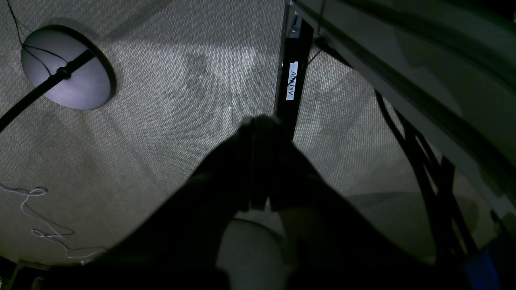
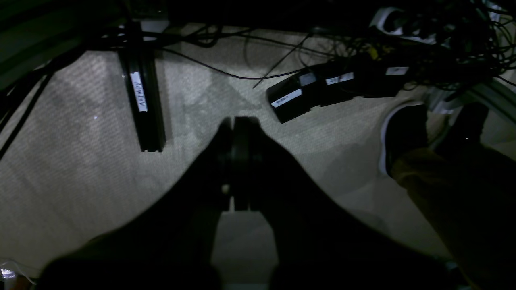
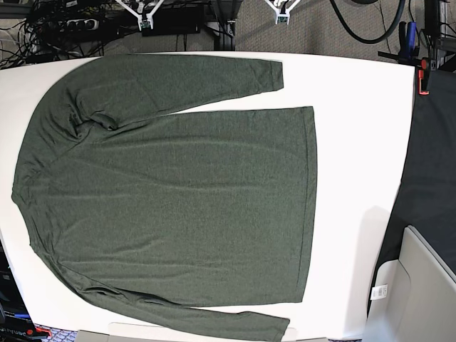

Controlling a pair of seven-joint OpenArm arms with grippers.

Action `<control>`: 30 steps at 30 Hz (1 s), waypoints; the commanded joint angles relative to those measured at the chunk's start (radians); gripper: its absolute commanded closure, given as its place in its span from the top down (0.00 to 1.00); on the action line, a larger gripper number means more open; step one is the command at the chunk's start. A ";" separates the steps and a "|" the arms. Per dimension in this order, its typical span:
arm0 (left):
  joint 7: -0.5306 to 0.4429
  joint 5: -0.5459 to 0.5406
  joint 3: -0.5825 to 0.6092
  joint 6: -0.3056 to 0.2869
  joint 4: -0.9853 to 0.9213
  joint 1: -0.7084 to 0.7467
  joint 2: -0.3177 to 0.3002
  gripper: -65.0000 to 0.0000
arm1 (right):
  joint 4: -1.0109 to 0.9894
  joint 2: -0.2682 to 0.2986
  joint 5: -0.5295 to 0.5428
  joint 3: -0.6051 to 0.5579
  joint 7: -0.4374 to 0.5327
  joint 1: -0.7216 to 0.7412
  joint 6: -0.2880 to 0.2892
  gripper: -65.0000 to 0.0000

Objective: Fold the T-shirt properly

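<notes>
The T-shirt [image 3: 178,192], dark olive-green with long sleeves, lies spread flat on the white table [image 3: 356,142]. Its collar end is at the left and its hem at the right. One sleeve runs along the far edge and the other along the near edge. Neither wrist view shows the shirt. In the left wrist view my left gripper [image 1: 262,119] is shut with nothing in it, pointing down at the carpet. My right gripper [image 2: 238,119] is likewise shut and empty above the floor. Both are off the table, apart from the shirt.
A round lamp base [image 1: 66,68] and a labelled black bar [image 1: 292,80] sit on the carpet under the left arm. Under the right arm are another labelled bar [image 2: 141,96], power bricks [image 2: 306,94], tangled cables and a person's shoe [image 2: 403,133]. A grey box [image 3: 427,285] stands right of the table.
</notes>
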 commanded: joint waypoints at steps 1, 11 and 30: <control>-0.001 0.008 -0.001 -0.001 -0.001 0.012 0.005 0.00 | 0.003 0.002 0.000 0.000 0.004 -0.004 -0.001 0.00; -0.001 0.008 0.001 -0.001 -0.001 0.014 0.005 0.00 | 0.003 0.001 0.000 0.000 0.002 -0.016 -0.001 0.00; -0.001 0.008 0.003 -0.001 -0.001 0.024 0.005 0.00 | 0.003 0.007 0.000 0.000 0.002 -0.030 -0.001 0.00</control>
